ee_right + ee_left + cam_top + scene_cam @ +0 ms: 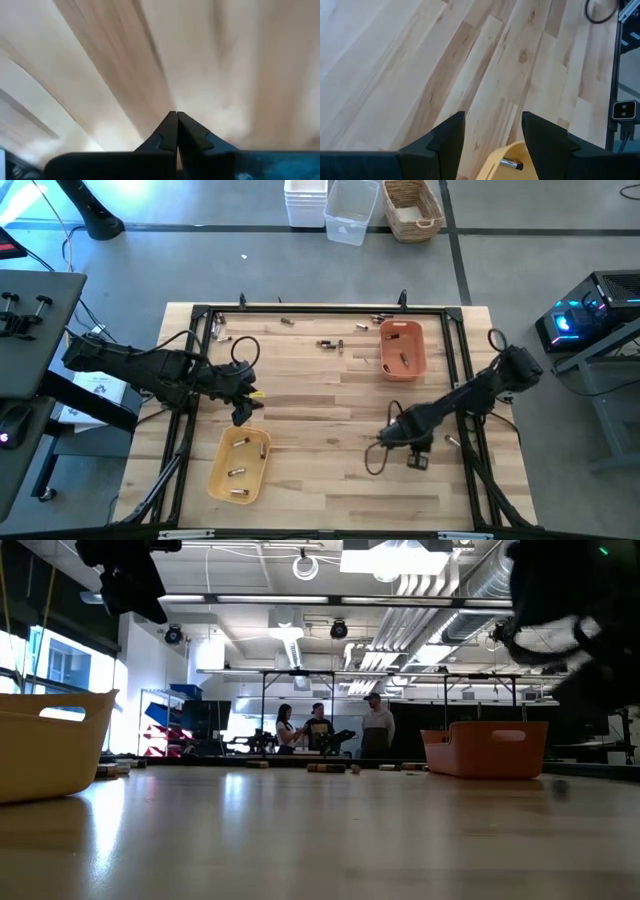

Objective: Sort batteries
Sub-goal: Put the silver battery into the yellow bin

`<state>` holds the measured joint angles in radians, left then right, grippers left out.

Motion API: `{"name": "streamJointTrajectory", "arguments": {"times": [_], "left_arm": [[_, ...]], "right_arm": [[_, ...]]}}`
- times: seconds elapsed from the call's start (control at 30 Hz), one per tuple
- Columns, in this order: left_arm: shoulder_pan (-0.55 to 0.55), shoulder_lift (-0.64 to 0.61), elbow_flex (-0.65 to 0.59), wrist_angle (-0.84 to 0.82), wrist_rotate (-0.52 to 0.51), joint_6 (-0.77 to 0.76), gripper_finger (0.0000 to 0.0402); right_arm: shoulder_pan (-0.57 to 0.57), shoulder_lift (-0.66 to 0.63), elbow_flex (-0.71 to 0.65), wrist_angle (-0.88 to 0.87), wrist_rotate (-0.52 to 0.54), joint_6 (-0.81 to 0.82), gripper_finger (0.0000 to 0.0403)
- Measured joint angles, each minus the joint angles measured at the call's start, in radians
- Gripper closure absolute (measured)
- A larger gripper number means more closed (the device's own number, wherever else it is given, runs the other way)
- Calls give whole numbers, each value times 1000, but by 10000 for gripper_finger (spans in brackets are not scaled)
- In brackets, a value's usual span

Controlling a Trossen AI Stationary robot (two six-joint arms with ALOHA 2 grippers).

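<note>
Above the yellow tray the left claw hangs with fingers spread, empty; the right claw is moving, clamped on nothing; batteries lie scattered along the worktop's far edge, so a careless reach might roll them away.

A robotics lab: exposed ceiling ducts, equipment benches, people standing behind.

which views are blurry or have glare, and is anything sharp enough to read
Right wrist view: the wood is smeared and soft, only the shut right gripper is crisp. Low view: ceiling lights glare off the table, and the dark arm shapes at the top corners are out of focus. Left wrist view: sharp, one battery clear in the yellow tray.
</note>
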<state>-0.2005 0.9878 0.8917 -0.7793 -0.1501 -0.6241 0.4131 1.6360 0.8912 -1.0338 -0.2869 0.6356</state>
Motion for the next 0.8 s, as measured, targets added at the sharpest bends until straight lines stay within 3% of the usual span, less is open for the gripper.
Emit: {"name": "streamJointTrajectory", "arguments": {"times": [0.1,0.2,0.4,0.57,0.8], "left_arm": [[0,0,0,0,0,0,214],[0,0,0,0,0,10,214],[0,0,0,0,-3,65,214],[0,0,0,0,-12,69,214],[0,0,0,0,-21,61,214]], "right_arm": [[-42,-1,114,-98,101,-58,403],[-68,-2,155,-225,124,-90,403],[-101,-2,-61,-278,-111,-147,403],[-104,-1,-220,-273,-121,-165,403],[-105,0,-259,-202,-155,-187,403]]}}
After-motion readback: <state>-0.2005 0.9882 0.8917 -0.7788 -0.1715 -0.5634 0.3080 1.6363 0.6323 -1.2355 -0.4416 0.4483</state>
